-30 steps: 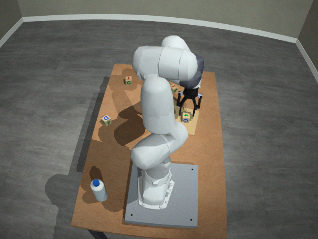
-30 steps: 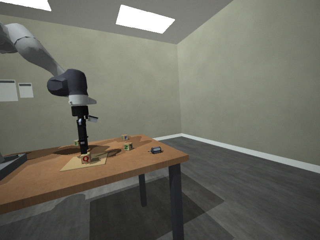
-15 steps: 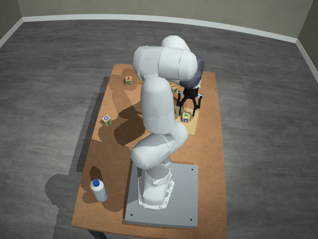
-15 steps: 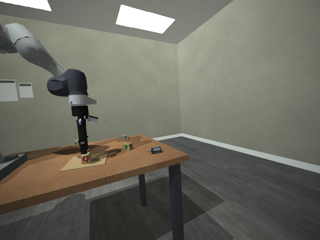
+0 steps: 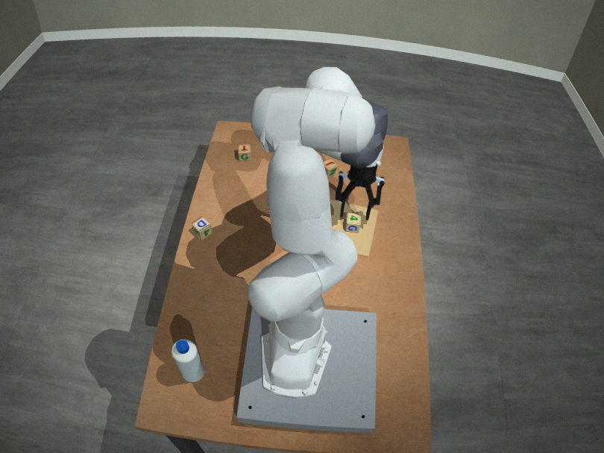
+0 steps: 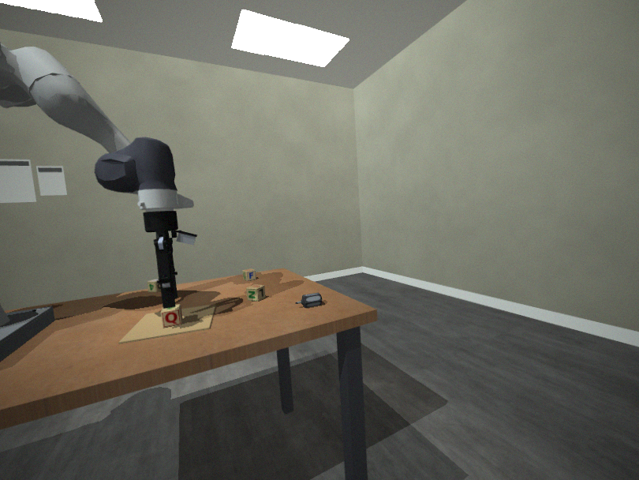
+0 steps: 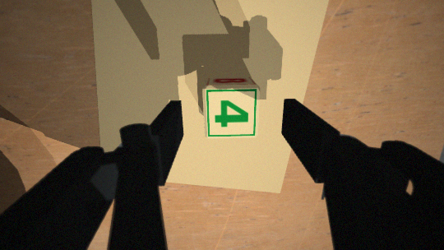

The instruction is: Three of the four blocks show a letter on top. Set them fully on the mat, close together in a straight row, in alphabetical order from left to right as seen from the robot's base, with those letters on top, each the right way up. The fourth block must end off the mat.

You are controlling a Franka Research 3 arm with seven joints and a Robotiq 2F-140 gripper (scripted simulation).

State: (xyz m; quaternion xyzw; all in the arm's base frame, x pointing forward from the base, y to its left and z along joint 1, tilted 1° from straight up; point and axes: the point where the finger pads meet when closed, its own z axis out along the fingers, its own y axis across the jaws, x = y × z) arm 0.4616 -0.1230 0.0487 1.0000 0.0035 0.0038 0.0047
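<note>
Gripper (image 7: 232,123) poised over the mat (image 7: 123,82), fingers half open and holding nothing, astride the block (image 7: 231,113) topped with a green 4; fingertips clear of its sides

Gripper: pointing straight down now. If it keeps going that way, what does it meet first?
Likely the block with 4 on top: it sits on the mat between the open jaws of the gripper, so the mat may come first.
</note>
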